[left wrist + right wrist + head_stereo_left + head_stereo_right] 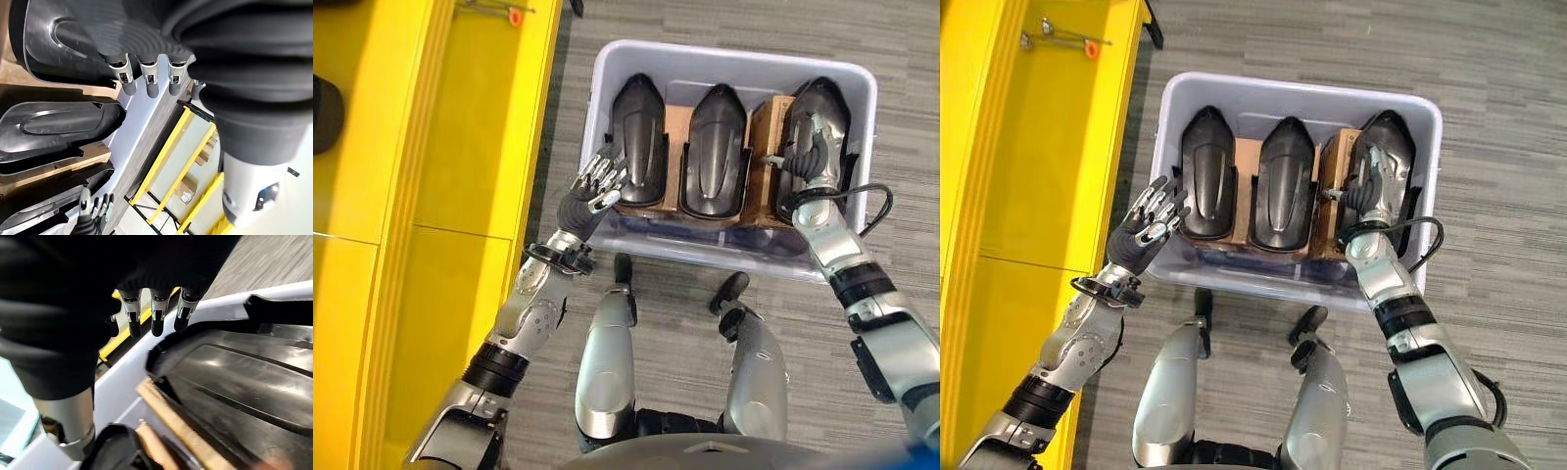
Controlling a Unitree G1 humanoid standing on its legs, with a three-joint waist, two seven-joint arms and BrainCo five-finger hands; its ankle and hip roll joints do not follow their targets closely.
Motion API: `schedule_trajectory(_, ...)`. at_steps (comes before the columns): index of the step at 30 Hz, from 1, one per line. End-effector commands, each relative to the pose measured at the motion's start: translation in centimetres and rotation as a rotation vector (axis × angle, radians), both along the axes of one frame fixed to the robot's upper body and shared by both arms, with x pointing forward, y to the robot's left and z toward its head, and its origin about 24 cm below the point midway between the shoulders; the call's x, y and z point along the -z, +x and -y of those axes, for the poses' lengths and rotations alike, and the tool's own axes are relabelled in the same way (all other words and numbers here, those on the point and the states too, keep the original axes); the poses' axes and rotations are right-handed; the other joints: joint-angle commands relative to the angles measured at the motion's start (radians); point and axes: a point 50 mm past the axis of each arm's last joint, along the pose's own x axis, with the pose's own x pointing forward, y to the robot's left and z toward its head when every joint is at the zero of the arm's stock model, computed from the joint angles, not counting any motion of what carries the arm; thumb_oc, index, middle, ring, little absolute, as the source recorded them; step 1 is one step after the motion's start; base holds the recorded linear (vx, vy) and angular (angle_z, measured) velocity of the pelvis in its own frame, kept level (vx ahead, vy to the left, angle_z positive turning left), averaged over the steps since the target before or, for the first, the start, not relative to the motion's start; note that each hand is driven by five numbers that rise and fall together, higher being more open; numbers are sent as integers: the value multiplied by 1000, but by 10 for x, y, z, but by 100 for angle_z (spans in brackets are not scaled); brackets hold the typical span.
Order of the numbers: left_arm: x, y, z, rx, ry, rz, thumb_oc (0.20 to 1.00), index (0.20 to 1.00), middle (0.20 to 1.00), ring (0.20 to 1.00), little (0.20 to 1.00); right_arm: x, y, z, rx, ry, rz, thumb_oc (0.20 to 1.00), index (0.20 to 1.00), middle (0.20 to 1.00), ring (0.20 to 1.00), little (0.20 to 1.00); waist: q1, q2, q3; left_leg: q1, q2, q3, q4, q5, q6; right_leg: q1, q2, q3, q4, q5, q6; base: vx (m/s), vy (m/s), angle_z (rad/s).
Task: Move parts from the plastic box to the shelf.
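On my left is the yellow shelf point(460, 147), with nothing of mine on it yet. My left hand point(592, 191) is next, up in the air by the left wall of the plastic box point(724, 57). Its fingers point(1157, 211) are spread out straight and hold nothing. They are just beside the left black part point(639, 137) but I do not think they touch it.

Three black parts stand side by side in the box, with brown cardboard point(677, 122) between them. After the left one comes the middle part point(717, 147), which nobody is touching.

Then comes the right part point(1383, 162). My right hand point(811, 157) is in the air above it. Its fingers point(155, 311) point straight forward above the part. They do not have hold of it.

I think I am just starting to pick up a part. Next, my fingers need to close round one part tightly. Then I must lift it up over the wall and carry it to the shelf.
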Motion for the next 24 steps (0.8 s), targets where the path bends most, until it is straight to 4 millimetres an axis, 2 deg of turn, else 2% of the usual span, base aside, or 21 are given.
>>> schedule_trajectory(1,-22,-14,10,36,5,144,1000,1000,1000,1000,1000,-19,1,10,26,21,53,1000,1000,1000,1000,1000,18,15,-37,-26,-10,18,-6,-33,23,4,-7,1,118,-114,88,0,0,0)
schedule_trajectory(7,-19,-14,14,49,19,110,1000,1000,1000,1000,1000,-6,2,9,67,30,-13,1000,1000,1000,1000,1000,23,11,-37,-73,-15,13,10,-32,26,-41,-3,-3,135,-114,85,0,0,0)
schedule_trajectory(11,-15,-12,14,54,21,94,1000,1000,1000,1000,1000,6,6,1,6,145,-96,1000,1000,1000,1000,1000,26,17,-37,-105,-17,11,21,-30,26,-73,-3,-5,152,-114,81,0,0,0)
schedule_trajectory(14,-13,-12,17,68,32,85,1000,1000,1000,1000,1000,29,9,-23,-163,380,-235,1000,1000,1000,1000,1000,37,18,-37,-118,-21,10,24,-26,26,-83,-5,-13,159,-115,77,3,-3,-1)
schedule_trajectory(18,-12,-12,19,84,33,83,1000,1000,1000,1000,1000,36,8,-40,-258,456,-291,1000,1000,1000,1000,1000,40,19,-37,-117,-22,11,19,-18,24,-82,-4,-17,163,-117,76,15,15,-3)
schedule_trajectory(20,-14,-13,20,99,42,82,1000,1000,1000,1000,1000,42,7,-55,-376,564,-331,1000,1000,1000,1000,1000,44,21,-37,-113,-27,9,16,-13,23,-78,-1,-18,169,-119,75,43,15,-5)
schedule_trajectory(24,-10,-14,23,105,76,50,1000,1000,1000,1000,1000,39,3,-87,-558,619,-351,1000,1000,1000,1000,1000,50,11,-37,-101,-21,18,11,-8,18,-61,5,-29,162,-118,75,15,-16,-1)
